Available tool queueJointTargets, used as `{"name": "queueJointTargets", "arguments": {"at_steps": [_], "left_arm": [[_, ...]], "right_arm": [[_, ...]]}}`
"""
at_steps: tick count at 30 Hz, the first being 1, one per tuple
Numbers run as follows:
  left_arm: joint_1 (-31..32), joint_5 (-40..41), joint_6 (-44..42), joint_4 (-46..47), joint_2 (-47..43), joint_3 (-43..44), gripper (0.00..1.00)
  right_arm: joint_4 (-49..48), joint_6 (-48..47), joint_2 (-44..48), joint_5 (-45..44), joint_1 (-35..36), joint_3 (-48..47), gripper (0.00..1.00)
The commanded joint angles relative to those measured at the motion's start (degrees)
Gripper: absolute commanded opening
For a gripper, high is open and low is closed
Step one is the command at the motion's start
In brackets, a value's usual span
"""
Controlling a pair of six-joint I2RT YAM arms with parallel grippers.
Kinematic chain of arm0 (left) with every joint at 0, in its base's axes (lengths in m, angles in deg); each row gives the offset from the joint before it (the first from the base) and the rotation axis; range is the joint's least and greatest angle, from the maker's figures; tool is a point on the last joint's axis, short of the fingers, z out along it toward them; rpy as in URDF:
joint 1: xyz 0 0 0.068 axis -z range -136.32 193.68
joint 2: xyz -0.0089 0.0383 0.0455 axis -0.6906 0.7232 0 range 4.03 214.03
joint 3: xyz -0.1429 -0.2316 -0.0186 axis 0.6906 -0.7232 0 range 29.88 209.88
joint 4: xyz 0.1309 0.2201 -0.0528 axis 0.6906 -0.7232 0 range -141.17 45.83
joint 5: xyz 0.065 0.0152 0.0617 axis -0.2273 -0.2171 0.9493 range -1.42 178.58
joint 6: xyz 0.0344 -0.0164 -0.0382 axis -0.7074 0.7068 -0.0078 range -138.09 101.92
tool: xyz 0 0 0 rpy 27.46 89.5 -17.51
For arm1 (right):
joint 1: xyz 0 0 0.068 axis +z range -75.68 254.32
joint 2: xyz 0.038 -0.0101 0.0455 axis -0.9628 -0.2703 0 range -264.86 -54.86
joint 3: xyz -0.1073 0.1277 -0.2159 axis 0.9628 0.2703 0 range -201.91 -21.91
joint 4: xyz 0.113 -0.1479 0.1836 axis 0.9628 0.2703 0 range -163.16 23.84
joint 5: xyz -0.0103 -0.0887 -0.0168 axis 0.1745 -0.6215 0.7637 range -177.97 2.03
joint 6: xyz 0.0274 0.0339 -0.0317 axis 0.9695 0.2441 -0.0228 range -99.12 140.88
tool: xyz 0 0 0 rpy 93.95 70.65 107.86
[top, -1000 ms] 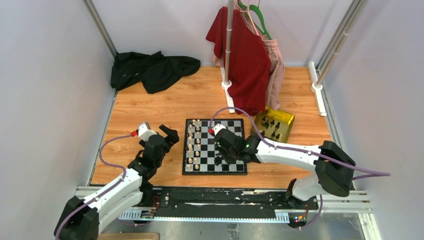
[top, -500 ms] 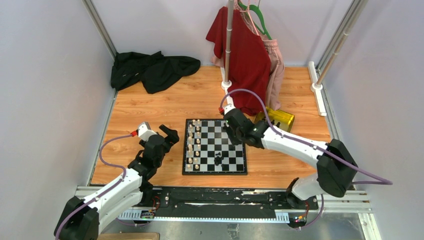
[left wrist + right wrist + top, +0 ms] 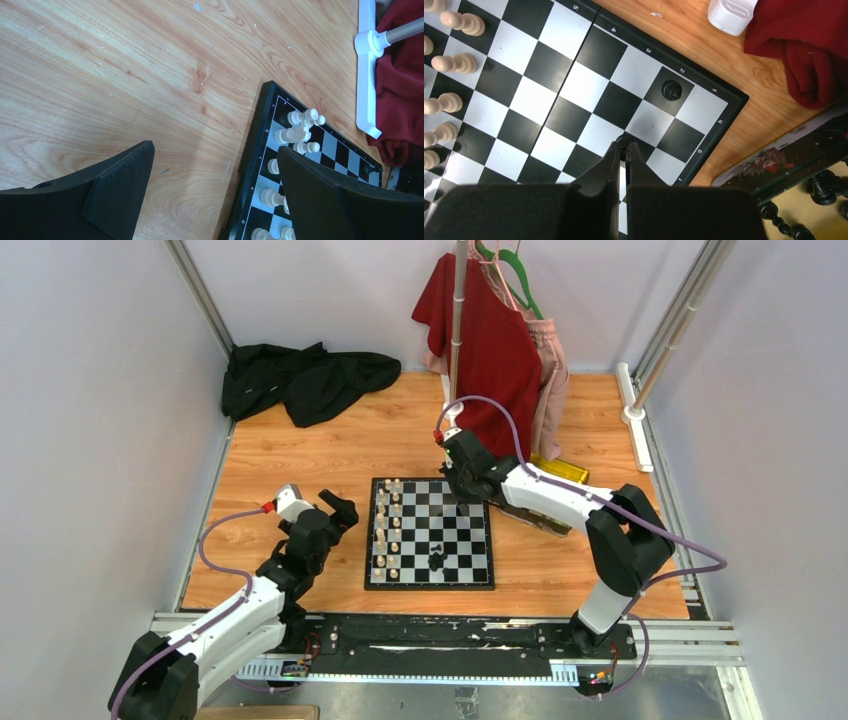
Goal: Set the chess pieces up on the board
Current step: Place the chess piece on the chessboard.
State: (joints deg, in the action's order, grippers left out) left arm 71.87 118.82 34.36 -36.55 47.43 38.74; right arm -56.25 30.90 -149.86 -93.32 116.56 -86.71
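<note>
At the far right corner of the board, the right gripper is pinched shut on what looks like a small black piece, held low over a square near the black pawn already standing there. Placing it seems the step in hand, and the next move calls for a straight drop and a gentle release. The left gripper hangs wide open and empty beside the board's left edge, unmoved, whereas a second ago the right gripper was over the board's middle.

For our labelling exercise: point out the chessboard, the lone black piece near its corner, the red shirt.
chessboard (image 3: 462, 540): top view, bare square.
lone black piece (image 3: 671, 90): right wrist view, its top.
red shirt (image 3: 495, 360): top view, its front.
</note>
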Motion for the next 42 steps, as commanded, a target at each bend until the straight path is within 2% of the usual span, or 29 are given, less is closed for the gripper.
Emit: {"name": "queueJointTargets", "arguments": {"at_steps": [1,42], "left_arm": [[-0.4,1.6,-0.6,1.1,-0.5,-0.2,1.0],[-0.4,1.8,-0.4,3.3,2.5,-0.7,1.0]], "right_arm": [[-0.5,-1.0,-1.5,1.5,-1.6,-2.2,0.0],[-2.0,-1.6,-6.3,6.8,-6.5,-2.7,0.0]]}}
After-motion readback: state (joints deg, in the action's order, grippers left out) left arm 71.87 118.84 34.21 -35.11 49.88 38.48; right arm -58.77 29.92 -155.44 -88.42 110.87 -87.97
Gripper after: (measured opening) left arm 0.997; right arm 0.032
